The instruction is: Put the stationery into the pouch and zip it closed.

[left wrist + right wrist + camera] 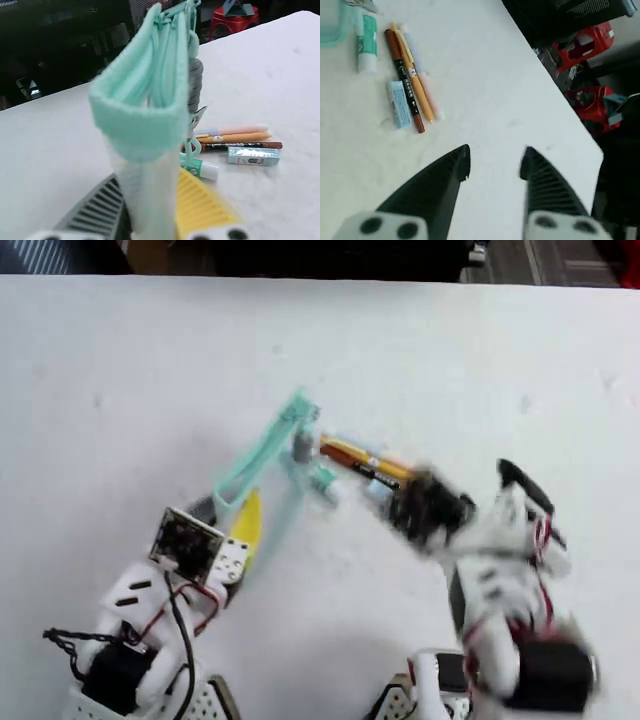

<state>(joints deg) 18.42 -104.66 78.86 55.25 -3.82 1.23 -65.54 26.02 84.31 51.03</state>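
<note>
- The left gripper (230,510) is seen clamped on the lower edge of the mint-green pouch (262,455), with its grey and yellow fingers (200,205) pressed to either side, so that the pouch is held on edge above the white table (120,370)
- The zip is drawn open
- Just beside the pouch a glue stick (322,480) is laid, and next to it three pens (365,462) and a small blue eraser (252,156) are grouped close together, all outside the pouch
- The right gripper (425,508) is held near the pens with its black fingers (445,175) apart and nothing between them
- The loading step is judged barely begun: one item must next be pinched by the right gripper, lifted and fed into the pouch mouth, which must be held steady; zipping is left for last
</note>
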